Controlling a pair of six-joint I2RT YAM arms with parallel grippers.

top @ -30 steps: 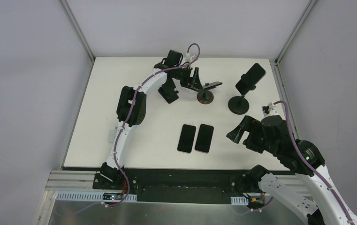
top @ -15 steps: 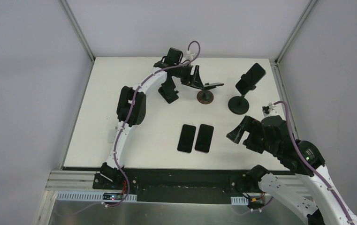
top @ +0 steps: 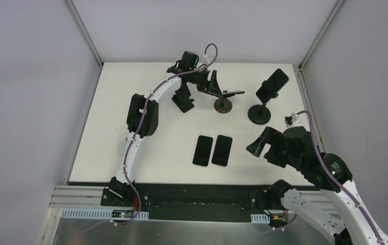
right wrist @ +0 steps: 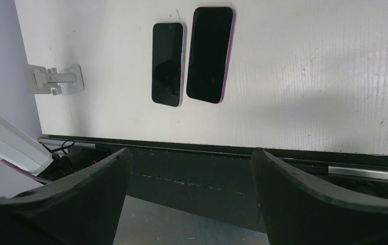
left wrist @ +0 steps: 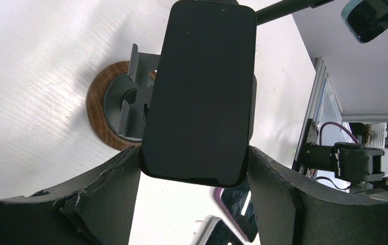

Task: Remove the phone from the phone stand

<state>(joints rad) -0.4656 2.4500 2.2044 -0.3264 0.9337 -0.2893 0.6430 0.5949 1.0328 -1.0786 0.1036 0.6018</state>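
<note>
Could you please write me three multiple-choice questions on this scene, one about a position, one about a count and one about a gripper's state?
1. Where is the black round-based phone stand that carries a tilted dark phone?
A. Near left corner
B. Between the arm bases
C. Far right of the white table

2. How many phones lie flat on the table?
A. One
B. Two
C. Four

3. What state is the right gripper in?
A. Open and empty
B. Shut on a phone
C. Clamped on a stand

Answers:
1 C: the top view shows the stand by the table's far right edge.
2 B: a smaller dark phone and a larger purple-edged phone lie side by side.
3 A: its wrist view shows the fingers spread with nothing between them.
</note>
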